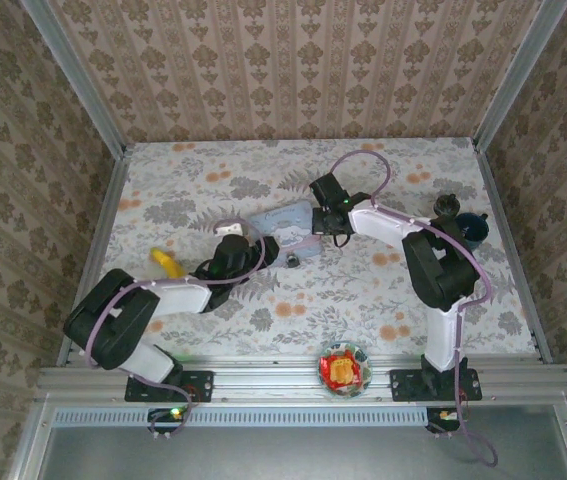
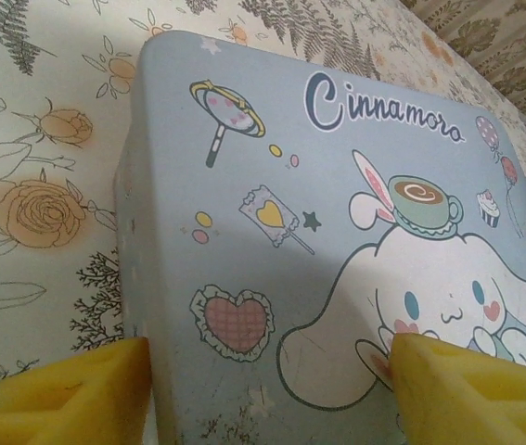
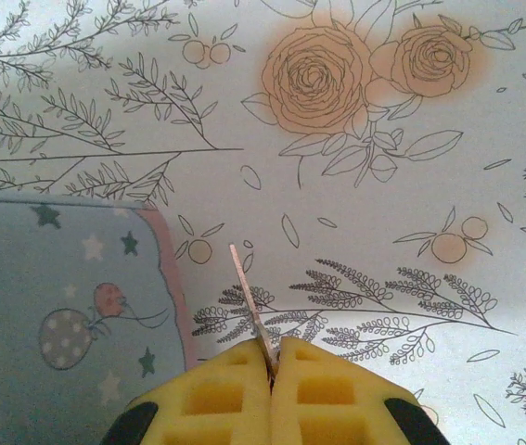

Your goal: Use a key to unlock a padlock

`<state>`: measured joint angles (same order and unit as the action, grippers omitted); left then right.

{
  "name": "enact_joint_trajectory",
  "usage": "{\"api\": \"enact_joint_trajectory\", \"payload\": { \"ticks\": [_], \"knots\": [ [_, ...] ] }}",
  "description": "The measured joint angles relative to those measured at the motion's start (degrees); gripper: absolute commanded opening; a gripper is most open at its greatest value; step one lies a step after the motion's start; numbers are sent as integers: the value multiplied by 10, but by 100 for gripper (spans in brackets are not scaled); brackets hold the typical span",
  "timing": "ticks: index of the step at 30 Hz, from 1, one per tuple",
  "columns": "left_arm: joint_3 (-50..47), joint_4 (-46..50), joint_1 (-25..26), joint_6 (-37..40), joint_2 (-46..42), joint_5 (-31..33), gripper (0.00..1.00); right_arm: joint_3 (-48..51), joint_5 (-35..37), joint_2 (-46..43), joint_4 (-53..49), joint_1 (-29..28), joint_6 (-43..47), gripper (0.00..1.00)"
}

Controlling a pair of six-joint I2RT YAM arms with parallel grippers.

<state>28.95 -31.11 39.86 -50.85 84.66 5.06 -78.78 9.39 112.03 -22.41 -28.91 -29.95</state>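
Observation:
The padlock (image 1: 292, 261) is a tiny dark body at the front side of the light blue tin (image 1: 288, 220). My right gripper (image 1: 338, 232) hangs at the tin's right end. In the right wrist view its yellow fingers (image 3: 235, 389) are shut on a thin silvery key (image 3: 249, 297), whose blade points away over the cloth beside the tin's corner (image 3: 58, 306). My left gripper (image 1: 255, 248) is at the tin's left end. It is open (image 2: 272, 394): one finger (image 2: 58, 394) sits beside the tin's edge and the other (image 2: 476, 394) over the lid (image 2: 337, 185).
A yellow object (image 1: 168, 262) lies left of the left gripper. A dark jar (image 1: 460, 222) stands at the right edge of the table. A glass bowl (image 1: 345, 368) with something red and yellow sits at the near edge between the arm bases. Metal rails frame the table.

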Motion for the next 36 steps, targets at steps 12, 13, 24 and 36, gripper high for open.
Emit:
{"api": "enact_joint_trajectory", "payload": {
  "ticks": [12, 13, 24, 36],
  "knots": [
    [-1, 156, 31, 29, -184, 19, 68, 84, 4, -88, 34, 14, -4, 0],
    [0, 163, 38, 31, -186, 20, 68, 94, 4, -94, 35, 14, -5, 0],
    [41, 166, 132, 44, -55, -11, 68, 212, 9, -249, 43, 13, -24, 0],
    [98, 160, 106, 45, 57, -15, 71, 284, 9, -379, 38, 5, -37, 0]
  ]
}}
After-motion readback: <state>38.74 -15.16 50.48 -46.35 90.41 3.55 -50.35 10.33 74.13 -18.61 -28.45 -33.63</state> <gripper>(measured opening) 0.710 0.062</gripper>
